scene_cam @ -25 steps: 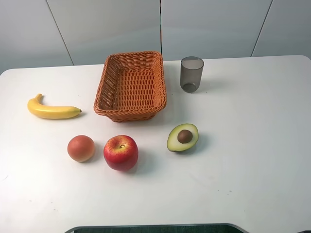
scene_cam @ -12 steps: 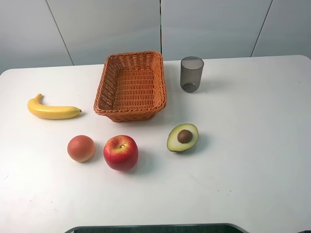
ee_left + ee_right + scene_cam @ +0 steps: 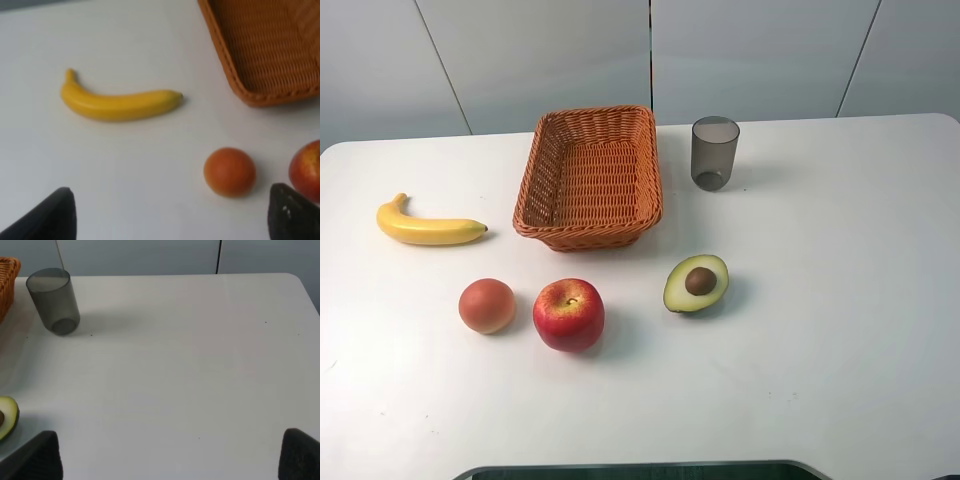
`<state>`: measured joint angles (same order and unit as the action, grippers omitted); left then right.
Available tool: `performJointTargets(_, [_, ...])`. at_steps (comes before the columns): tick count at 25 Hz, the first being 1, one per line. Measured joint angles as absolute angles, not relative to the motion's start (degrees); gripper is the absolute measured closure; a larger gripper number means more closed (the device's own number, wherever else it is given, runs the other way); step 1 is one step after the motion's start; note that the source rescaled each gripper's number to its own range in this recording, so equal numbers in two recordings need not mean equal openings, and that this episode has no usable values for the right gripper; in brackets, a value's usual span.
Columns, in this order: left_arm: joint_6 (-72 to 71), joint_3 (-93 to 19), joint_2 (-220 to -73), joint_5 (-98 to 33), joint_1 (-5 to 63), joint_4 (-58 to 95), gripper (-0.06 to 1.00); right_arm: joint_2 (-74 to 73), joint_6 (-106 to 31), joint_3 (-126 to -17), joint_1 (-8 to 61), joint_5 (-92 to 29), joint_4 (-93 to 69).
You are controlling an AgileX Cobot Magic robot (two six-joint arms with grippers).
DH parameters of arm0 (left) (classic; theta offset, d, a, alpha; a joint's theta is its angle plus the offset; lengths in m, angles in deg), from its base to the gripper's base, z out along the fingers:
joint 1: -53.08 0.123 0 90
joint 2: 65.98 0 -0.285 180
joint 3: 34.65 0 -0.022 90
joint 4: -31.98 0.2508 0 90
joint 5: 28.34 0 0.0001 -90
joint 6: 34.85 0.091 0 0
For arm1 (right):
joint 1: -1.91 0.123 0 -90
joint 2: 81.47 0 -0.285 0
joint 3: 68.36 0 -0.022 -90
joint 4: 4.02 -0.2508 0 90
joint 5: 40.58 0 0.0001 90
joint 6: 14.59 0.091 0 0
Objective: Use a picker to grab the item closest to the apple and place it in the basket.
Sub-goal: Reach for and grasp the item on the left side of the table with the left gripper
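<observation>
A red apple (image 3: 568,314) lies near the table's front left. Just left of it sits a round orange fruit (image 3: 487,305), the nearest item to it. A halved avocado (image 3: 696,283) lies further off to the right. The empty wicker basket (image 3: 582,237) stands behind them. No gripper shows in the exterior high view. My left gripper (image 3: 170,225) is open above the table, with the orange fruit (image 3: 229,171) ahead between its fingers. My right gripper (image 3: 167,460) is open over bare table, holding nothing.
A yellow banana (image 3: 428,227) lies at the far left. A grey translucent cup (image 3: 714,152) stands right of the basket, and also shows in the right wrist view (image 3: 52,300). The white table's right half carries nothing else.
</observation>
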<state>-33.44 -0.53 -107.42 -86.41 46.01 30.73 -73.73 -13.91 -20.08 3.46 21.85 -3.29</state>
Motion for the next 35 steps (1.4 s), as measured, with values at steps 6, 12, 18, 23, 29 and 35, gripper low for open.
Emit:
performJointTargets(6, [-29.31,-3.17,-128.53,-86.57,43.26,29.42,-0.05,-73.73,-13.91,-20.08,3.46,21.85,-3.29])
performJointTargets(12, [-29.18,-5.33,-146.63,-86.8,33.32,36.46,-0.05,-73.73,-13.91,-20.08,3.46,21.85,-3.29])
performJointTargets(18, [-29.07,-6.08,-158.86,-82.42,28.08,39.5,-0.05,-73.73,-13.91,-20.08,3.46,21.85,-3.29])
performJointTargets(23, [-29.07,-6.16,-165.88,-74.95,25.22,39.54,-0.05,-73.73,-13.91,-20.08,3.46,21.85,-3.29])
performJointTargets(29, [-29.2,-6.16,-172.36,-68.91,23.72,38.26,-0.05,-73.73,-13.91,-20.08,3.46,21.85,-3.29])
performJointTargets(35, [-29.88,-6.16,-175.69,-65.68,23.72,38.45,-0.05,-73.73,-13.91,-20.08,3.46,21.85,-3.29])
